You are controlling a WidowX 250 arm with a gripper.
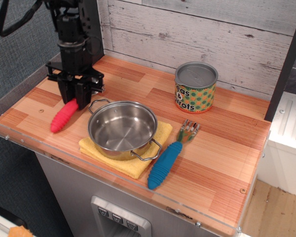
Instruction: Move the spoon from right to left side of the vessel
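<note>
The spoon's red-pink ribbed handle (63,117) lies slanted on the wooden counter just left of the vessel. Its metal bowl is hidden behind the fingers. The vessel is a shiny steel pot (122,127) with two wire loop handles, standing on a yellow cloth (134,167). My gripper (74,98) is low over the counter at the pot's far left, close to its left loop handle. It is shut on the upper end of the spoon, and the handle sticks out below toward the front left.
A green-and-orange dotted tin can (196,88) stands at the back right. A blue-handled fork (168,157) lies right of the pot. A clear acrylic rim (19,139) borders the counter's left and front edges. A plank wall stands behind.
</note>
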